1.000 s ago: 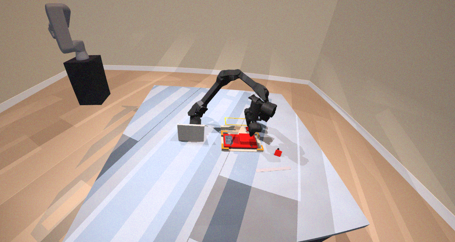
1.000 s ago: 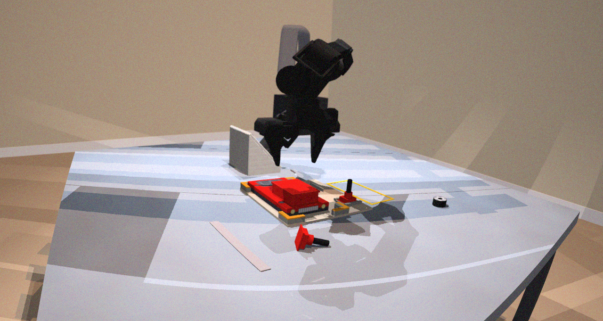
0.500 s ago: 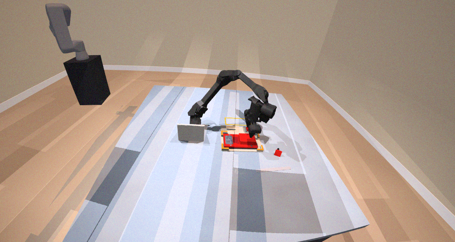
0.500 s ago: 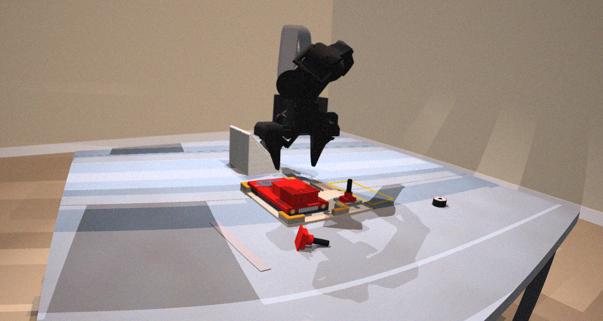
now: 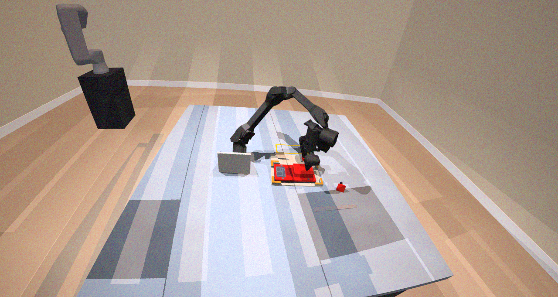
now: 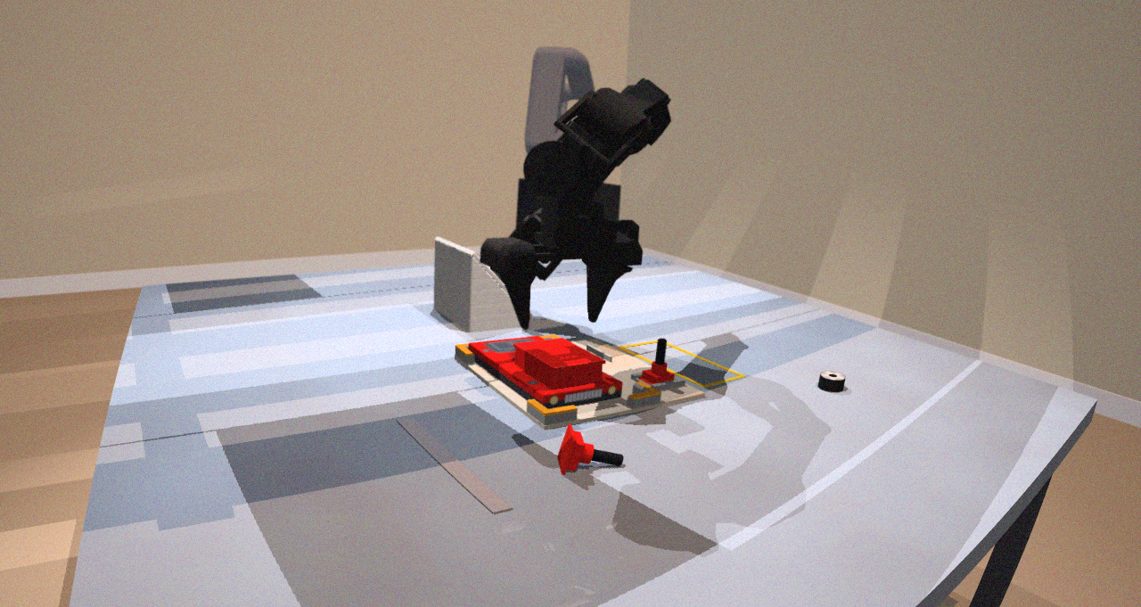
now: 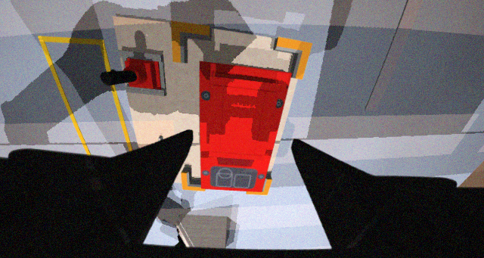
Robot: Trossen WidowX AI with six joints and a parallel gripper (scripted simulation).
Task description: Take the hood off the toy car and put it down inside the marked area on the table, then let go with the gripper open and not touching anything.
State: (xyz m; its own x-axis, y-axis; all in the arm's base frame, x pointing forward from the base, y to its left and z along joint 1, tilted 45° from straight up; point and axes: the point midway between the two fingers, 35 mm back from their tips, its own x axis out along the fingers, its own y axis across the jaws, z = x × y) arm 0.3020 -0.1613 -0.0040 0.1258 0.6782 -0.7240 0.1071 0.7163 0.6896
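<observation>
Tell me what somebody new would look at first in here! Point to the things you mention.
Probably the bright red toy car (image 5: 292, 173) (image 6: 550, 368) (image 7: 242, 137), sitting on a cream board with orange corners. Then the big black robot hand (image 6: 558, 324) (image 7: 243, 138), hanging above it with its fingers wide open. Next, maybe the red piece with a black peg (image 5: 340, 187) (image 6: 574, 450), tipped over on the table.

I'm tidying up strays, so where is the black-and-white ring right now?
The ring shows in the exterior view, on the table's right side, beyond the yellow outline.
</observation>
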